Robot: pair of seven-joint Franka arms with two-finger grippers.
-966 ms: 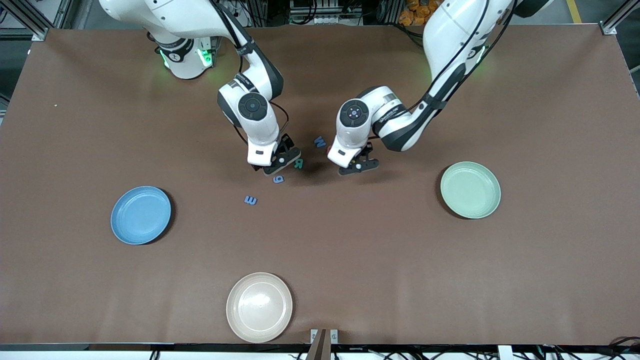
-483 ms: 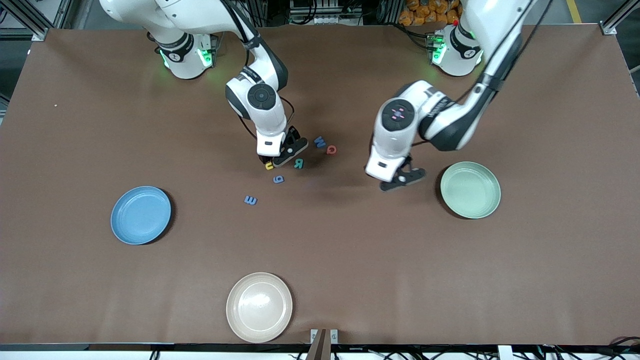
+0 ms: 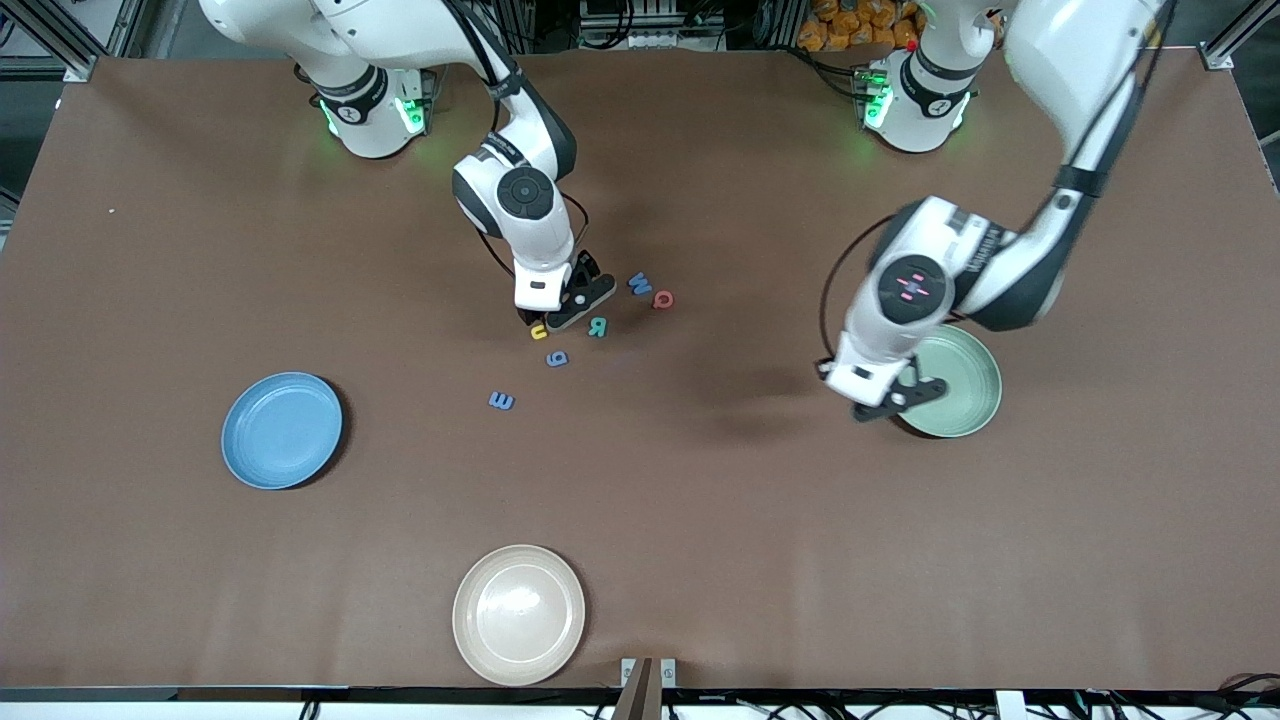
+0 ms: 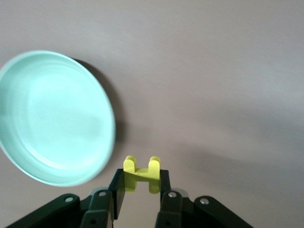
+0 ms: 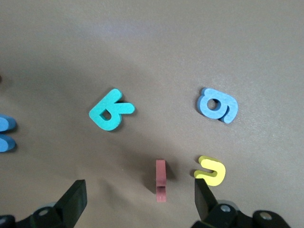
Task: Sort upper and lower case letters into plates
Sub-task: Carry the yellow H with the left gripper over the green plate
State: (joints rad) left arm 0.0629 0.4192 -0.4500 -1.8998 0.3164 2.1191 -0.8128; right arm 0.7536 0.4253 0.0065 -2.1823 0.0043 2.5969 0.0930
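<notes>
Front view is showing the brown desk [image 3: 700, 560] carrying three plates. The blue plate [image 3: 282, 430] is lying toward the right arm's end, the mint green plate [image 3: 958, 385] toward the left arm's end, and the cream plate [image 3: 519, 614] is sitting nearest the front camera, well apart from both.

The left claw [image 3: 893, 400] is hanging over the edge of the mint green plate [image 4: 52, 116], clenched on a yellow letter [image 4: 141, 172] that is sticking out between its fingers.

The right claw [image 3: 566, 305] is hovering low over the loose letters near the middle of the desk, its jaws standing wide apart and grasping nothing. In the right wrist view a red letter [image 5: 161, 180] is lying between its fingers [image 5: 73, 202], and a yellow u [image 5: 210, 171] is lying just beside one of them.

Around that claw the other letters are lying flat on the desk: a teal R [image 3: 597, 326], a blue g [image 3: 556, 358] a little nearer the front camera, and a blue E [image 3: 501, 401] nearer still, apart from the rest. A blue W [image 3: 640, 284] and a red Q [image 3: 663, 299] are lying side by side toward the left arm's end of the group.
</notes>
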